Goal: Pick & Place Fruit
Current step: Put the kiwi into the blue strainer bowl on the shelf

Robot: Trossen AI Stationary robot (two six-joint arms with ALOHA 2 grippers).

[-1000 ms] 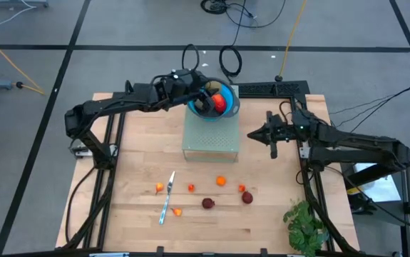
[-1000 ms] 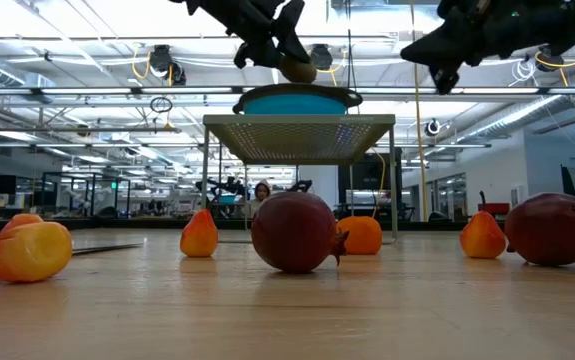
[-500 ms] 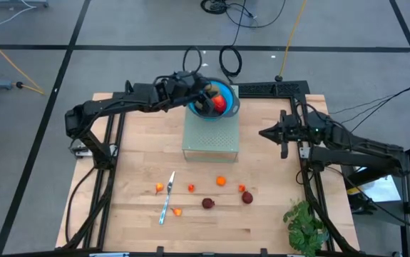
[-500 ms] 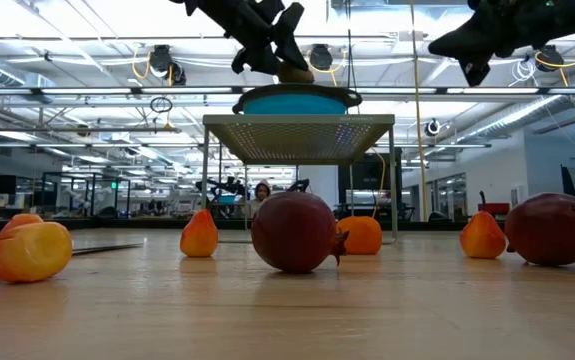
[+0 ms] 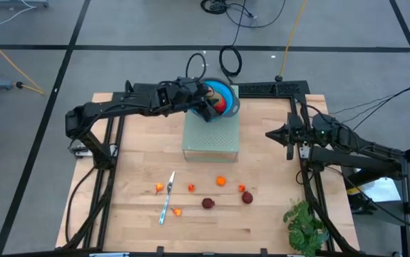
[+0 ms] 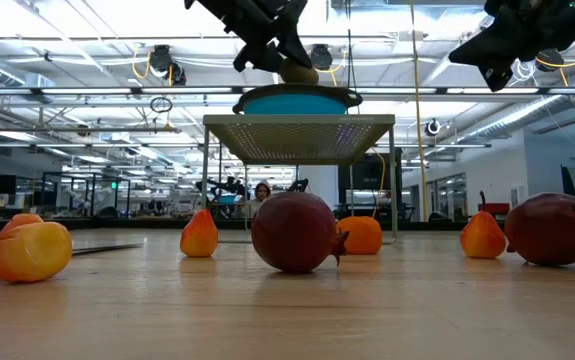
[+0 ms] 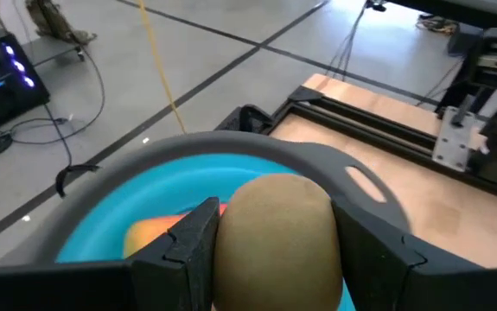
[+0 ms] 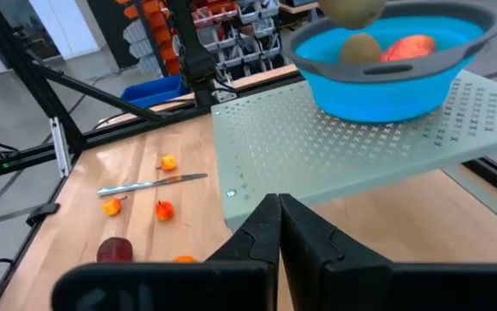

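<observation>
My left gripper (image 5: pixel 206 101) is shut on an olive-brown oval fruit (image 7: pixel 274 229) just above the blue bowl (image 5: pixel 227 94), which stands on a raised perforated stand (image 5: pixel 210 139). A red-orange oblong (image 8: pixel 412 47) and another olive-brown piece (image 8: pixel 360 48) lie in the bowl. Small orange and red pieces (image 5: pixel 221 180) and two maroon balls (image 5: pixel 208 203) lie on the table nearer the front. My right gripper (image 5: pixel 289 137) is shut and empty, in the air to the right of the stand. My left gripper pinches the olive-brown oval by its two opposite sides (image 7: pixel 231 238) between its two fingers (image 7: pixel 192 246). The fingers reach out from the table's left side and slant down over the bowl. The oval (image 6: pixel 297 70) is lifted clear, just above the bowl's rim.
A slim silver knife (image 5: pixel 167 198) lies at the front left among the small pieces. A green leafy plant (image 5: pixel 306 225) sits at the front right corner. Bare wood lies left of the stand and between the stand and the fruit row.
My right gripper has drawn back toward the table's right edge, away from the stand, staying shut. My left gripper has moved a little farther over the bowl, still holding the oval.
</observation>
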